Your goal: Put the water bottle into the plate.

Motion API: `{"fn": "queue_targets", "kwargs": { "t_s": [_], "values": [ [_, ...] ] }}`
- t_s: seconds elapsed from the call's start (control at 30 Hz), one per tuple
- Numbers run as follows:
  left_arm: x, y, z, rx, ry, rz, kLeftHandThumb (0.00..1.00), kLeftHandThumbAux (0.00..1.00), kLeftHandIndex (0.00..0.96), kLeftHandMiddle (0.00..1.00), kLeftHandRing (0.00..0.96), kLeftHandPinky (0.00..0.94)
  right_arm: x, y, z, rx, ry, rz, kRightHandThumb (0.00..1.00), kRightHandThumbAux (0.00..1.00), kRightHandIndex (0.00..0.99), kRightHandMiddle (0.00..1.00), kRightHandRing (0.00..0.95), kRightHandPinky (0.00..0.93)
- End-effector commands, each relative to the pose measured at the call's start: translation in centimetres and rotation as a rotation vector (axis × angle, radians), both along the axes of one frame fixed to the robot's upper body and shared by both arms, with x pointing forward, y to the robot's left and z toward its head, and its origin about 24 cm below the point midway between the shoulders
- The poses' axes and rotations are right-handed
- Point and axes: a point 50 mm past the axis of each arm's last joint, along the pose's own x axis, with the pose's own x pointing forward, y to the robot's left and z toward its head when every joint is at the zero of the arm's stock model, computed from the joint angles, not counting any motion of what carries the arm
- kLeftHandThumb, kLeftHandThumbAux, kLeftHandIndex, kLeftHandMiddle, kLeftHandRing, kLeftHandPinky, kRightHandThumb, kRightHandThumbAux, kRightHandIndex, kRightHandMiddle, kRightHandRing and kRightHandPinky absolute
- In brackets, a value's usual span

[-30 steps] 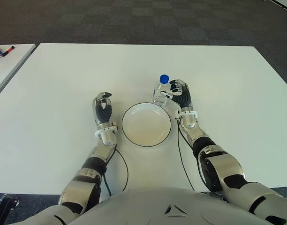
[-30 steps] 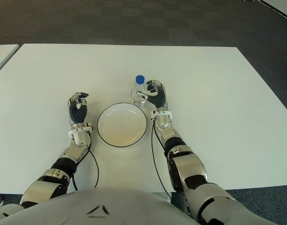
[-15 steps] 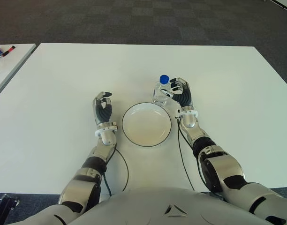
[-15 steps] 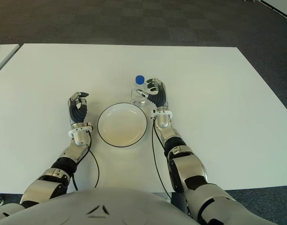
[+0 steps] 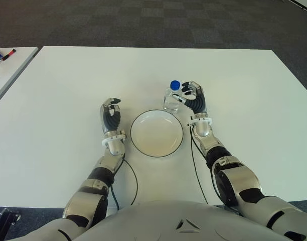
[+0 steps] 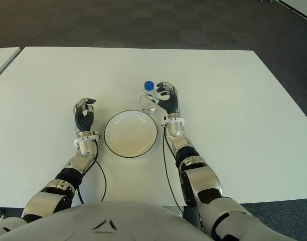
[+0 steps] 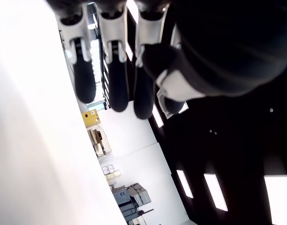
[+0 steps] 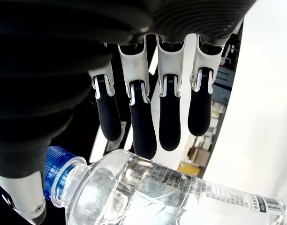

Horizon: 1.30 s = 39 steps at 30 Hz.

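While the clear water bottle with its blue cap stands upright on the white tabletop, the right robot hand is just beside it on the right, fingers partly curled toward it. In the right wrist view the bottle lies across the palm side of that hand, and the four dark fingertips hang extended short of it with a gap between them and the plastic, so the hand is loosely spread around the bottle rather than clamped on it; whether the thumb touches the bottle cannot be told. The bottle stands just beyond the far right rim of the round white plate with a dark edge, outside it, and the plate holds nothing. On the plate's left side, near its rim but apart from it, the left robot hand shows with its fingers curled in toward the thumb and holding nothing. At the far left a second white tabletop carries a few small items too small to identify. Dark patterned carpet lies beyond the tabletop.
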Motion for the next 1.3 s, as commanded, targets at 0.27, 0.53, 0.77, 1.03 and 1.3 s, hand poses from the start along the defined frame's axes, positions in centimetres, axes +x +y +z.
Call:
{"fn": "queue_targets", "kwargs": {
  "t_s": [0.27,0.53,0.77,1.03,1.3],
  "values": [
    [-0.58,0.2,-0.88,0.031,0.043,0.021,0.84,0.672,0.463,0.419,0.371,0.392,-0.25,-0.05,-0.14,0.029,0.002,0.01,0.945,0.668,0.381,0.528,0.427,0.419],
    [-0.57,0.15,-0.97,0.008,0.053,0.015,0.84,0.672,0.464,0.417,0.366,0.392,-0.24,0.09,-0.01,0.02,0.006,0.053,0.945,0.664,0.414,0.486,0.433,0.347],
    [-0.58,0.18,-1.06,0.029,0.064,0.015,0.84,0.672,0.461,0.419,0.365,0.389,-0.16,0.14,-0.14,-0.072,0.037,0.125,0.785,0.537,0.154,0.233,0.227,0.248],
    [-0.63,0.03,-0.96,0.008,0.06,-0.007,0.84,0.672,0.458,0.423,0.366,0.391,0.01,0.19,-0.17,-0.139,0.061,0.154,0.745,0.435,0.032,0.036,0.061,0.167],
    [-0.6,-0.01,-0.94,-0.003,0.062,-0.011,0.84,0.673,0.457,0.422,0.363,0.383,0.05,0.12,-0.32,-0.183,0.077,0.167,0.688,0.369,0.001,0.001,0.003,0.133]
  ]
}}
